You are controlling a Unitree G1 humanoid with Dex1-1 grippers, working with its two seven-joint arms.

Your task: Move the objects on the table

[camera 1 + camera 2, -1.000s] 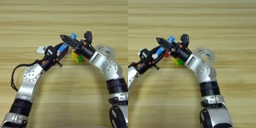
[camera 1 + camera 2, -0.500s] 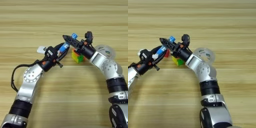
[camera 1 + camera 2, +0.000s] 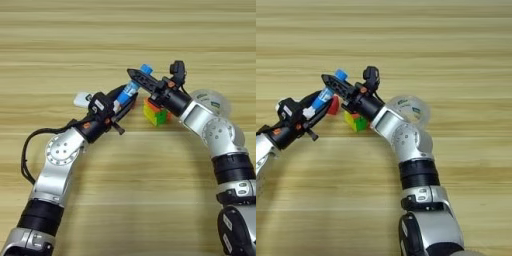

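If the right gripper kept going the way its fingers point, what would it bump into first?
Probably nothing: the right gripper points up-left with its tips already past the small blue tube, held in the left gripper. Depth is unclear, so it may slip past.

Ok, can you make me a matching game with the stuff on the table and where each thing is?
Things:
1. blue tube
2. puzzle cube
3. tape roll
4. white device

Places:
A. behind the right arm's elbow
B. held up in the left gripper
C. on the table under the right gripper
D. peeking out behind the left gripper

Pairs: 1-B, 2-C, 3-A, 4-D
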